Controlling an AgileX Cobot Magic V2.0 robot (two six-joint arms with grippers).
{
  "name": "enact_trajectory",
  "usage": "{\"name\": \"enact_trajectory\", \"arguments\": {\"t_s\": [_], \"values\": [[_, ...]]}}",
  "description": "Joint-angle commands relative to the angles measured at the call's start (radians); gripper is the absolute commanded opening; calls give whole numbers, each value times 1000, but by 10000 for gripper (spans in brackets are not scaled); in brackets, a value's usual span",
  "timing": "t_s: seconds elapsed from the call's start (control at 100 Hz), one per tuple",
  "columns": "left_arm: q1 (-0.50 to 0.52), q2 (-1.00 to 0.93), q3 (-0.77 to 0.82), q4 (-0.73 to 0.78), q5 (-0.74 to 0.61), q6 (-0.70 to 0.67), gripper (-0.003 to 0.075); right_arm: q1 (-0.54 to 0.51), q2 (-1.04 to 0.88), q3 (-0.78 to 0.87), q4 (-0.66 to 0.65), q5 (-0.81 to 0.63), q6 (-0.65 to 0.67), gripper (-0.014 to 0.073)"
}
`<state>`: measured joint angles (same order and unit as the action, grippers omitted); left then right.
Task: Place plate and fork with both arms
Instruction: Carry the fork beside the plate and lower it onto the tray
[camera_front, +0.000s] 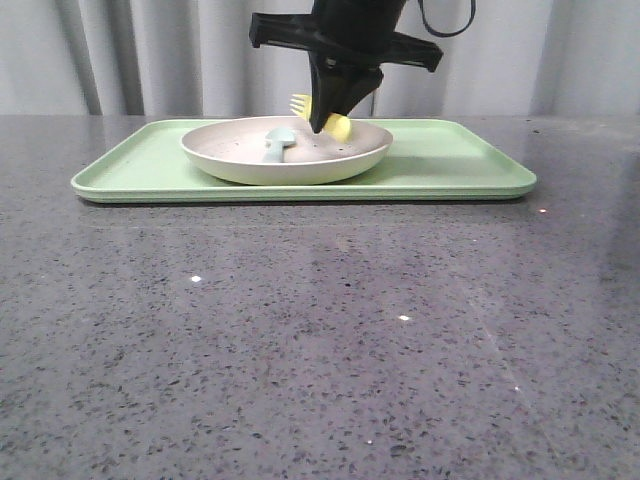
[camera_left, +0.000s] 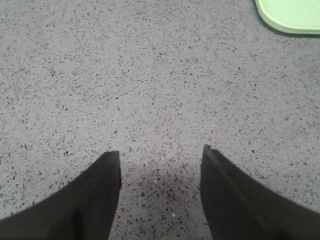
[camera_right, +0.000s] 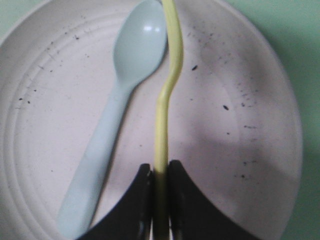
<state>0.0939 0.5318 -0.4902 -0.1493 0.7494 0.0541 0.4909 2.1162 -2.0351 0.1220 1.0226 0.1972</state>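
In the front view, a grey speckled stone table (camera_front: 320, 340) fills the foreground, backed by pale grey curtains (camera_front: 140, 55), and a light-green tray (camera_front: 450, 165) sits at its far side; no writing or brand mark is legible anywhere. The right gripper (camera_right: 160, 172) pinches the handle of the yellow fork (camera_right: 167, 95) over the cream plate (camera_front: 230, 158), which rests on the tray and holds a pale blue spoon (camera_right: 120, 105) beside the fork. The left gripper (camera_left: 160, 160) hangs over bare table near a tray corner, jaws apart and holding nothing.

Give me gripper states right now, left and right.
Left gripper: open, empty, over the bare table.
Right gripper: closed on the fork, held over the plate beside the spoon.
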Motion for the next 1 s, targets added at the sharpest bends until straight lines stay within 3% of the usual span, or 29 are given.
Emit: {"name": "enact_trajectory", "arguments": {"t_s": [0.0,0.42,0.99], "values": [[2,2,-26,-14,-69,-9,356,-32,-90,-36,-2,-20,-2,-39],[2,2,-26,-14,-69,-9,356,-195,-121,-29,-2,52,-7,-39],[2,2,-26,-14,-69,-9,356,-205,-121,127,91,-3,-22,-39]]}}
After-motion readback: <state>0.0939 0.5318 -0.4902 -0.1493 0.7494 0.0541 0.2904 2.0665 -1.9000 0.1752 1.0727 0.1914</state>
